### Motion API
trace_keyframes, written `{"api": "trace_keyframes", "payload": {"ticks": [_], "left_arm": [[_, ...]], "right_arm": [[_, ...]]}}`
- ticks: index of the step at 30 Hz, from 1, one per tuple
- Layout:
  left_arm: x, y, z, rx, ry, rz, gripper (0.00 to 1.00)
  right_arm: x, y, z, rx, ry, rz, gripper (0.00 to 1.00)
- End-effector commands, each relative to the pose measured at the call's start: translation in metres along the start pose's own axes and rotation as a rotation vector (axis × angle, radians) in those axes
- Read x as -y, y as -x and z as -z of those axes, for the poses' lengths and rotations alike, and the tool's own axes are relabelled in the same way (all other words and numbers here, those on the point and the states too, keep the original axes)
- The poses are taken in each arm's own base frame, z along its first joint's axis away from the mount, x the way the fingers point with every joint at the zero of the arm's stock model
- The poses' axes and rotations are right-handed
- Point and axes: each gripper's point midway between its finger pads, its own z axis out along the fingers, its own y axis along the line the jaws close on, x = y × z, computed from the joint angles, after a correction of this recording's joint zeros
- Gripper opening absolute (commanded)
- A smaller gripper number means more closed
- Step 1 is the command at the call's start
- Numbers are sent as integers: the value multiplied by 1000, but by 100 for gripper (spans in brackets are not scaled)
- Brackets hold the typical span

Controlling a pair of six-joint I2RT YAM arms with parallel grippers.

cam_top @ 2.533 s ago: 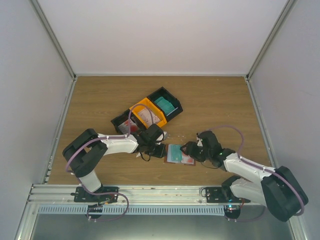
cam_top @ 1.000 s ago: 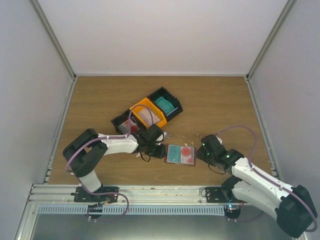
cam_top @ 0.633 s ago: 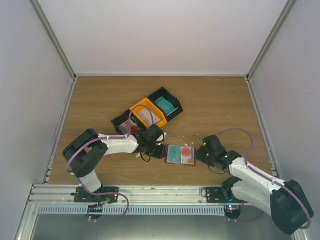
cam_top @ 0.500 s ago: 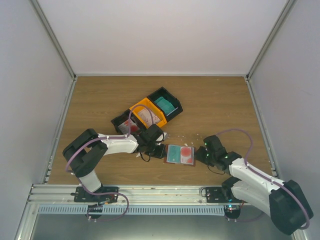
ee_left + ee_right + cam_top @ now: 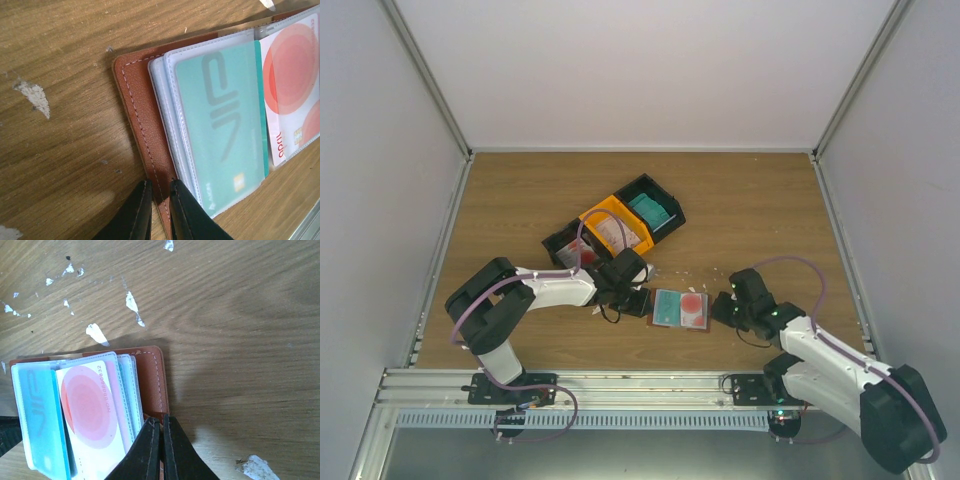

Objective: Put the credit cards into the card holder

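The card holder (image 5: 680, 310) lies open and flat on the wooden table, reddish-brown leather with clear sleeves. A teal credit card (image 5: 220, 115) fills its left sleeve and a white card with a red round mark (image 5: 90, 410) its right sleeve. My left gripper (image 5: 645, 303) is partly open at the holder's left leather edge (image 5: 140, 115), a black finger either side of the stitched border (image 5: 159, 182). My right gripper (image 5: 717, 312) is shut on the holder's right leather edge (image 5: 152, 385), its fingertips (image 5: 161, 419) pressed together over the flap.
Three joined bins stand behind the holder: a black one with teal cards (image 5: 650, 208), an orange one with pale cards (image 5: 612, 230), and a black one (image 5: 567, 247) next to the left wrist. Small white scraps (image 5: 96, 333) dot the wood near the holder.
My right gripper slid right to the holder's right edge and its jaws closed there. The left gripper and the holder have stayed put.
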Motion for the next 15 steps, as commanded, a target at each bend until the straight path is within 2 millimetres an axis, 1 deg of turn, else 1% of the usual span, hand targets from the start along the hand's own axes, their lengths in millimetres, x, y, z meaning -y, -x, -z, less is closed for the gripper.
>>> {"api": "trace_keyframes", "payload": {"ticks": [1, 6, 10, 15], "left_arm": [[6, -1, -1, 0, -17, -8, 15], [6, -1, -2, -1, -18, -9, 15], [7, 0, -3, -1, -20, -11, 15], [7, 0, -3, 2, -21, -11, 15]], "right_arm": [[-24, 7, 10, -2, 80, 27, 0], [-34, 9, 17, 3, 122, 33, 1], [-40, 8, 20, -11, 148, 42, 1], [-64, 10, 31, -25, 250, 83, 0]]}}
